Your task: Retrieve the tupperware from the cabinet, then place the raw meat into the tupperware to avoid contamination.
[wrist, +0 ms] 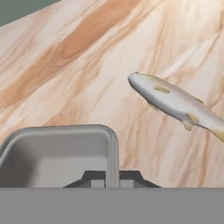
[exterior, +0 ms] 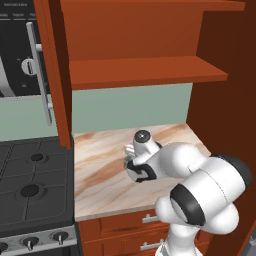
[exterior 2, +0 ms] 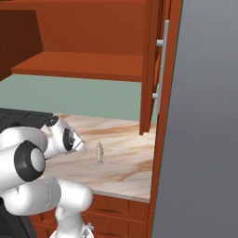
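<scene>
In the hand view the tupperware point(wrist: 57, 153), a pale grey box with rounded corners, hangs low over the marble counter point(wrist: 87, 57). My gripper point(wrist: 112, 177) is shut on its right wall, with one dark finger on each side of the rim. The raw meat point(wrist: 175, 103), a small silvery fish, lies on the counter just right of and beyond the box. It also shows in the right base view as the raw meat point(exterior 2: 99, 152), a little ahead of my hand point(exterior 2: 69, 138). The cabinet point(exterior: 145, 70) stands open above, its shelf bare.
A black stove point(exterior: 30, 190) borders the counter on the left, with a dark appliance point(exterior: 20, 50) above it. The open cabinet doors point(exterior: 52, 75) point(exterior 2: 151, 69) jut out on both sides. A tall grey panel point(exterior 2: 204, 116) closes off the right. Drawers point(exterior: 150, 220) run below the counter edge.
</scene>
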